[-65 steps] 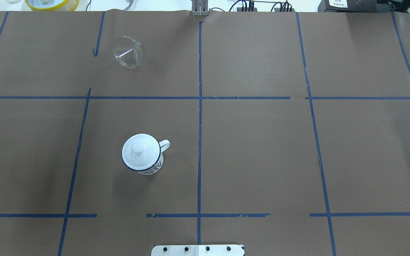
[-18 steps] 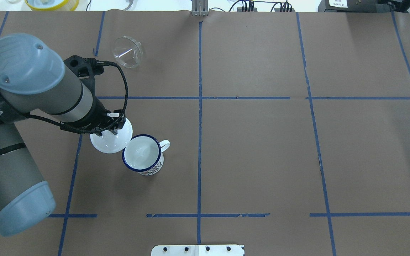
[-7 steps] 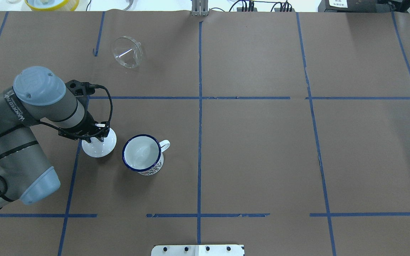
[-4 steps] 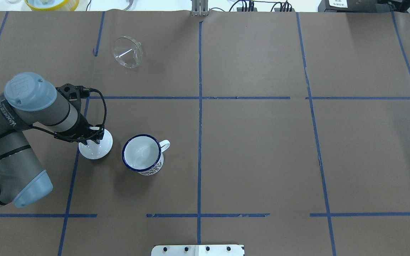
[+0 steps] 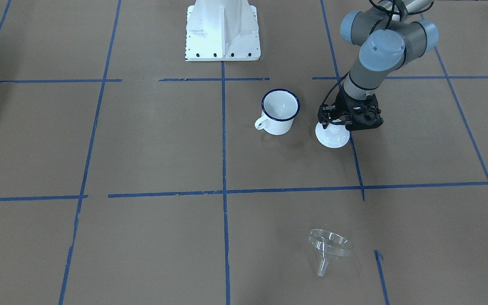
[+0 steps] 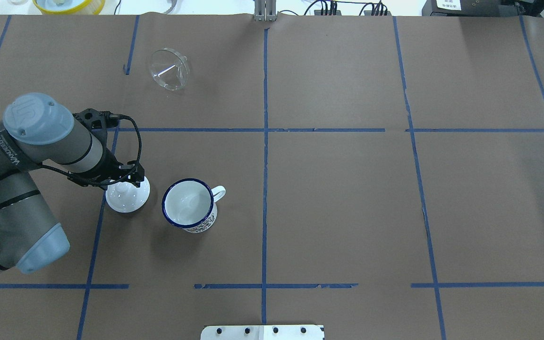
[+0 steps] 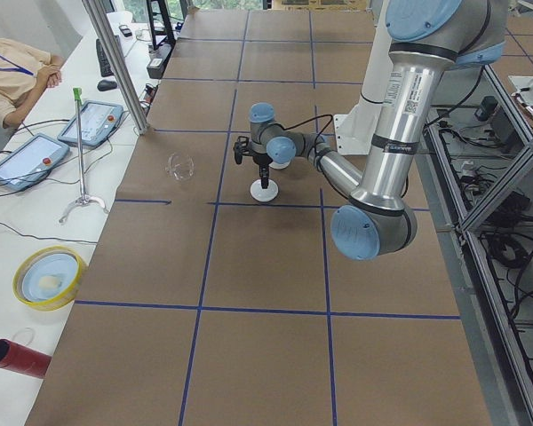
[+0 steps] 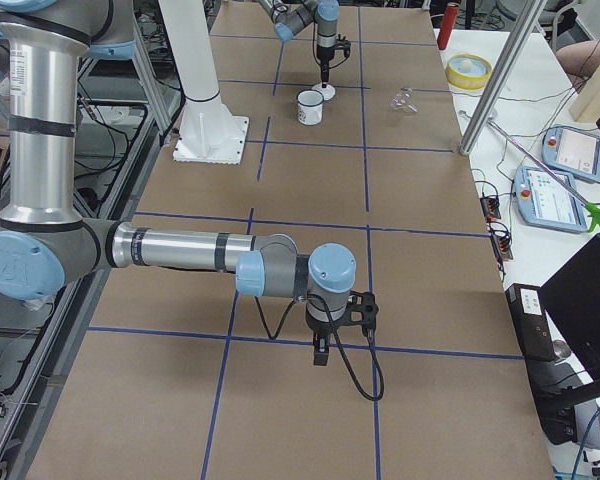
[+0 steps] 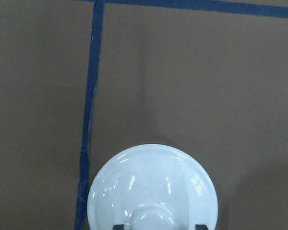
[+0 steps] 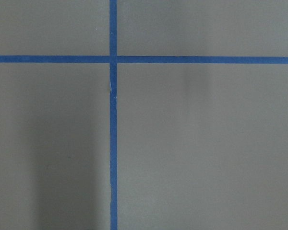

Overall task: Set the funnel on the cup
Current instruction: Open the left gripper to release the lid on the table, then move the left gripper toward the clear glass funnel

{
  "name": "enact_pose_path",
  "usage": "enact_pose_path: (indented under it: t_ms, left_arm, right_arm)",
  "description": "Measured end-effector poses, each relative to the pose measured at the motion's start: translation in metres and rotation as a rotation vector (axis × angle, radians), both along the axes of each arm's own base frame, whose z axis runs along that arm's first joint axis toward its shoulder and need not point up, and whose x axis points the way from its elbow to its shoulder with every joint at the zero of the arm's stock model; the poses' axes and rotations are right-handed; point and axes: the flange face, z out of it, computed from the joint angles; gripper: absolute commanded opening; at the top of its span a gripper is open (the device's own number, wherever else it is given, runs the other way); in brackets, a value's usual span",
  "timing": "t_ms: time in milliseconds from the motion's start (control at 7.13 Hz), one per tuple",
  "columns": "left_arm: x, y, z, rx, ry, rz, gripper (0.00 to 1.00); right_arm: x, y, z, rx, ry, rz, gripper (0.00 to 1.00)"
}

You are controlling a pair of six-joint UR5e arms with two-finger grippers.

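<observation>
The clear funnel (image 6: 169, 70) lies on its side at the far left of the table, also seen with its spout toward the camera (image 5: 328, 248). The white cup (image 6: 188, 204) with a blue rim stands upright and uncovered, handle to the right. Left of the cup, a white knobbed lid (image 6: 128, 200) rests on the paper. My left gripper (image 6: 128, 182) stands straight over the lid; in the left wrist view its fingers (image 9: 118, 226) flank the knob with gaps, so it is open. The right gripper (image 8: 321, 352) hangs low over bare paper far from these things; I cannot tell its state.
Brown paper with a blue tape grid (image 6: 265, 130) covers the table. The white robot base (image 5: 222, 31) stands at the near edge. A yellow bowl (image 6: 68, 4) and cables lie past the far edge. A person (image 7: 13, 75) sits by tablets beside the table.
The lid came off the cup, travelled left in my left gripper and went down onto the paper. The fingers now stand apart from the knob. Funnel and cup have not moved.
</observation>
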Motion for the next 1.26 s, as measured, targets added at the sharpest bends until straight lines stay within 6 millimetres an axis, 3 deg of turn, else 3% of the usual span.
enact_pose_path:
  t_ms: [280, 561, 841, 1262]
  left_arm:
    - [-0.025, -0.024, -0.014, 0.008, 0.017, -0.056, 0.9]
    - [-0.063, -0.063, -0.032, 0.004, 0.045, -0.152, 0.91]
    - [-0.096, -0.093, -0.034, -0.081, 0.092, -0.306, 0.96]
    - [-0.103, -0.126, -0.025, -0.234, 0.381, -0.618, 1.0]
  right_arm:
    - [0.0, 0.0, 0.0, 0.001, 0.0, 0.0, 1.0]
    - [0.0, 0.0, 0.0, 0.001, 0.0, 0.0, 1.0]
    - [0.0, 0.0, 0.0, 0.001, 0.0, 0.0, 1.0]
    - [0.0, 0.0, 0.0, 0.0, 0.0, 0.0, 1.0]
